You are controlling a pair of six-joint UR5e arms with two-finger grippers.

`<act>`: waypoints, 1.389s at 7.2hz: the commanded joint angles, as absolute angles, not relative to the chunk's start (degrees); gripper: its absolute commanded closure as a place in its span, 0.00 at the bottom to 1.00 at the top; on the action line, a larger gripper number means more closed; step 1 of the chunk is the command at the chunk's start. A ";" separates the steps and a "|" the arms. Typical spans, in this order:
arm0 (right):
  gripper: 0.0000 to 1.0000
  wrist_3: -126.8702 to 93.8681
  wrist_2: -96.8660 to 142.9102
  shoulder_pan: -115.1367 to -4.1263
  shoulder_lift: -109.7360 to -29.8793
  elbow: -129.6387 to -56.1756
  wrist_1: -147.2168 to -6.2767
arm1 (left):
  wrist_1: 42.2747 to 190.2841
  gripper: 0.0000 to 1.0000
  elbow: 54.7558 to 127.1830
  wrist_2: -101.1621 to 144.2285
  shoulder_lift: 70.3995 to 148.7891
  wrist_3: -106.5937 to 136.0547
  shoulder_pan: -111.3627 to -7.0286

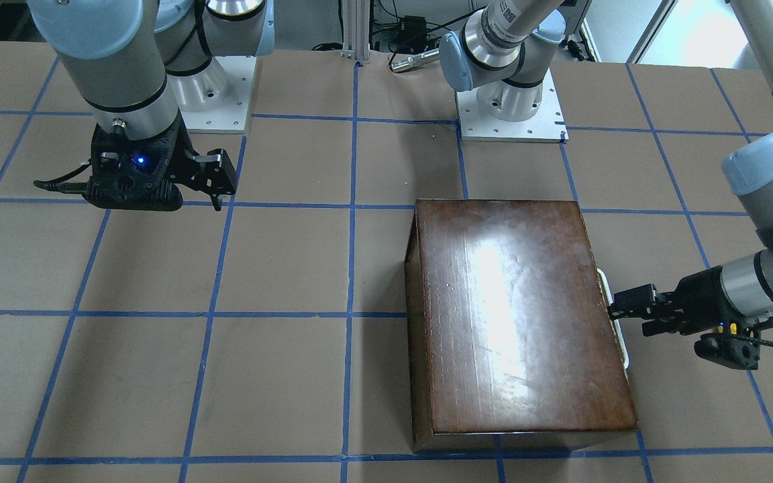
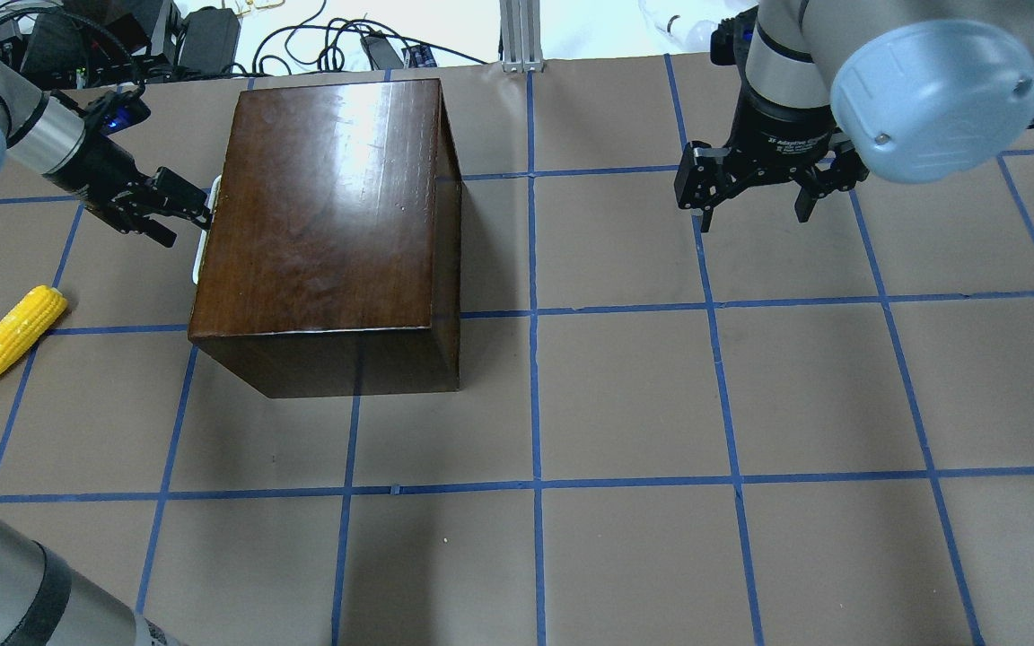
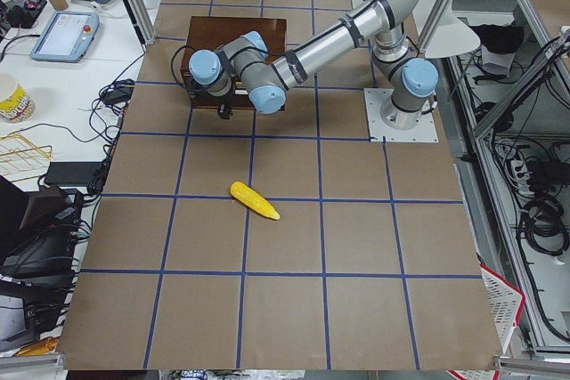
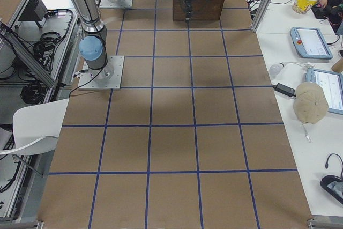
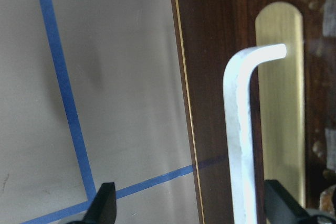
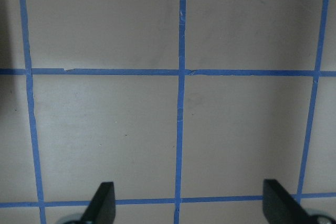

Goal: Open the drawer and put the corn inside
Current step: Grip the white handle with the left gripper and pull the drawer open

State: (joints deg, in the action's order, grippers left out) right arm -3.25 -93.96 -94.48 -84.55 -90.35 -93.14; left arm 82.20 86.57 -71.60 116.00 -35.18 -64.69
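Corn is lying on its side on the table, across a blue tape line. It is well apart from the dark brown box, on the box's handle side. We are reading the drawer as sitting shut, its front flush with the box.

We are finding the left gripper reaching steeply down at the cream handle. Its fingers are standing spread, and the handle is running between them, closer to one. We cannot tell whether they are touching it.

The right gripper is hanging above bare table, well apart from the box, pointing down. Its fingers are also standing spread and are holding nothing.
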 commanded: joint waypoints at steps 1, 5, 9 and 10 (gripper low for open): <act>0.00 -3.25 -93.96 -94.48 -84.55 -90.35 -93.16 | 82.44 0.00 86.57 -71.54 116.63 -35.16 -64.69; 0.00 -3.25 -93.96 -94.48 -84.55 -90.35 -93.16 | 82.09 0.00 86.05 -72.16 116.98 -35.59 -63.64; 0.00 -3.25 -93.96 -94.48 -84.55 -90.35 -93.16 | 81.92 0.00 85.52 -72.33 117.68 -35.95 -61.70; 0.00 -3.25 -93.96 -94.48 -84.55 -90.35 -93.16 | 81.91 0.00 85.52 -72.42 117.60 -35.95 -61.26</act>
